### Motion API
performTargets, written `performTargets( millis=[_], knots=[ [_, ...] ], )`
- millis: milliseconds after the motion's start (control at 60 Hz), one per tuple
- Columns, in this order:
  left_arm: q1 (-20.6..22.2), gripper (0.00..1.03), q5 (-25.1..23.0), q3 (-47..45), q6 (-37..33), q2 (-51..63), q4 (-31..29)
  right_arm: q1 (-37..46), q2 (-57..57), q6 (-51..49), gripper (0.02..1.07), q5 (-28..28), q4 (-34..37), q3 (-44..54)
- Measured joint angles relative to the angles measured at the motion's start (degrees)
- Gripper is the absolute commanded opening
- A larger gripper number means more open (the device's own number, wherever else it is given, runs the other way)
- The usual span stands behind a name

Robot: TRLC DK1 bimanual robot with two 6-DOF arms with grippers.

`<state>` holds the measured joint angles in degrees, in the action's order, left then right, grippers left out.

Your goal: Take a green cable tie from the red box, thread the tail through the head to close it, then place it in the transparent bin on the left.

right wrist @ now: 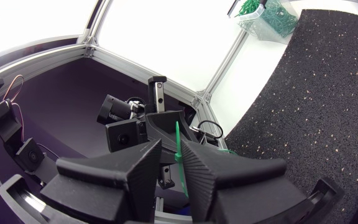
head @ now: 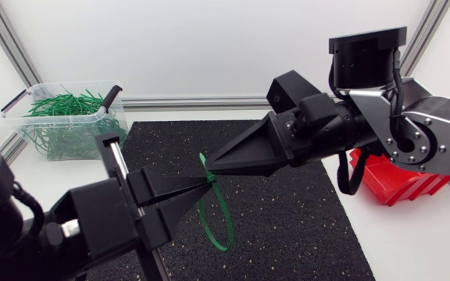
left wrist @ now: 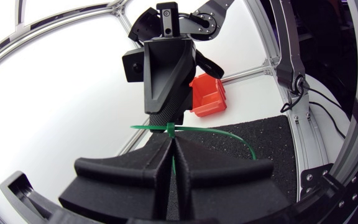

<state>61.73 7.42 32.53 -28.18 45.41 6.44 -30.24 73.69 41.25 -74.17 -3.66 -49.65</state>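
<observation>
Gripping the green cable tie (left wrist: 169, 129) above the black mat (head: 287, 234), with left jaws and right jaws clamped on it. Appearing already threaded into a loop. Awaiting dropping into the transparent bin (head: 53, 117) off the mat's far-left corner.

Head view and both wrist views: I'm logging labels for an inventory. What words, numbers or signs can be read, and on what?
None: no legible text shows in any view. The red box, the transparent bin, the green cable tie, the left gripper and the right gripper bear no readable print.
</observation>
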Motion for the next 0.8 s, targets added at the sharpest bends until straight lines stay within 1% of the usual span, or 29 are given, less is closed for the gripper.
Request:
performTargets(
  millis=[33,100,217,267,300,417,583,717,800],
  knots=[
    [0.0,0.04,0.0,0.0,0.0,0.0,0.02,-0.13,0.09,-0.07,0.24,0.0,0.04,-0.04],
    [0.0,0.04,-0.02,0.0,0.0,0.0,0.07,-0.37,0.22,-0.48,0.17,0.02,0.33,-0.17],
    [0.0,0.04,-0.02,0.0,0.0,0.0,0.26,-0.42,0.26,-0.66,0.17,0.07,0.44,-0.17],
    [0.0,0.04,-0.02,0.0,0.0,0.0,0.35,-0.42,0.26,-0.68,0.1,0.17,0.57,-0.17],
    [0.0,0.04,-0.04,0.0,0.0,0.0,0.46,-0.42,0.26,-0.85,0.08,0.26,0.7,-0.17],
    [0.07,0.04,-0.02,0.0,0.0,0.0,0.63,-0.42,0.26,-1.05,0.08,0.48,1.03,-0.2],
    [0.98,0.04,0.22,0.0,0.0,0.0,0.63,-0.42,0.28,-1.05,0.08,0.52,3.28,-1.01],
    [3.85,0.04,4.37,0.0,0.0,-0.04,0.7,-0.33,1.97,-1.03,0.08,0.55,5.03,-3.06],
    [5.99,0.04,5.88,0.0,0.0,0.13,0.61,-0.33,4.28,-1.03,0.08,0.98,5.2,-4.72]
  ],
)
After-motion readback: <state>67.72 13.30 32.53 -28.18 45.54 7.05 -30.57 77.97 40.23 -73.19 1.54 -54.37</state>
